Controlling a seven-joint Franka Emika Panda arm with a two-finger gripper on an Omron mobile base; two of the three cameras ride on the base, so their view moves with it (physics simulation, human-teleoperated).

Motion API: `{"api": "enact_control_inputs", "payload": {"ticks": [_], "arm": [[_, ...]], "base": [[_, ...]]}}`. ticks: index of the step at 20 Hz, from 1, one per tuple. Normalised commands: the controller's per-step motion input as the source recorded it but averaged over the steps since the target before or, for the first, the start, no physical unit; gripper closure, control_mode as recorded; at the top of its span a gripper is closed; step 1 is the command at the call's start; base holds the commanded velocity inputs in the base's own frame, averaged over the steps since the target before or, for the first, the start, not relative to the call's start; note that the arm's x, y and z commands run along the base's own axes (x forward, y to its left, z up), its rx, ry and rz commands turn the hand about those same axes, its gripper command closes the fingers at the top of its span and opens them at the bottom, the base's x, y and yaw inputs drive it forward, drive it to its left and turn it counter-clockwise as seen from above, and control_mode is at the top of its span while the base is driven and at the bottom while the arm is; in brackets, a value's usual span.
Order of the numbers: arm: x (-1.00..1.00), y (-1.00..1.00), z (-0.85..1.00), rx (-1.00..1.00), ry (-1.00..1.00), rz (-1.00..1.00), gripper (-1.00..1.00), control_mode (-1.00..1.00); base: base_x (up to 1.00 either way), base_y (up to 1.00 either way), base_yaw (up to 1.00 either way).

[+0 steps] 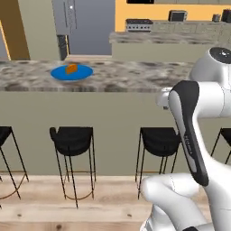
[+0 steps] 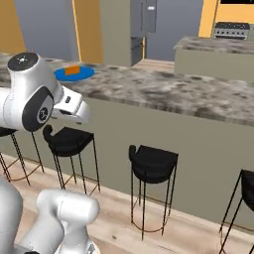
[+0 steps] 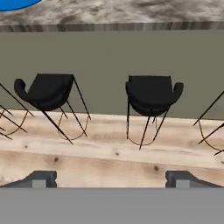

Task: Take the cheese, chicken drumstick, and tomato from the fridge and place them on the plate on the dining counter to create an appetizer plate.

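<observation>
The blue plate [image 1: 58,73] [image 2: 85,74] lies on the dining counter [image 1: 135,76] [image 2: 163,94], toward its left part, and carries the orange cheese [image 1: 71,68] [image 2: 72,70]. An edge of the plate [image 3: 13,3] shows at the top left of the hand view. My gripper [image 3: 111,178] is open with nothing between its fingertips [image 3: 43,178]; it points down at the floor and stools in front of the counter. The fridge [image 1: 63,18] [image 2: 143,20] stands far behind the counter, shut. The chicken drumstick and the tomato are out of view.
Black stools [image 1: 72,140] [image 2: 154,161] [image 3: 153,92] line the counter's olive front, over a wood floor [image 3: 109,153]. Behind the counter stands a shorter marble island [image 1: 153,38] [image 2: 218,47], and a stove [image 1: 139,25] sits on the back counter.
</observation>
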Motion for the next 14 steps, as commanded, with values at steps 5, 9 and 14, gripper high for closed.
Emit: {"api": "enact_control_inputs", "payload": {"ticks": [5, 9, 14], "arm": [[0.00, 0.00, 0.00, 0.00, 0.00, 0.00, -1.00, 1.00], [0.00, 0.00, 0.00, 0.00, 0.00, 0.00, -1.00, 1.00], [0.00, 0.00, 0.00, 0.00, 0.00, 0.00, -1.00, 1.00]], "base": [[-0.80, -1.00, -0.17], [-0.94, -1.00, -0.19], [-0.65, -1.00, -0.10]]}}
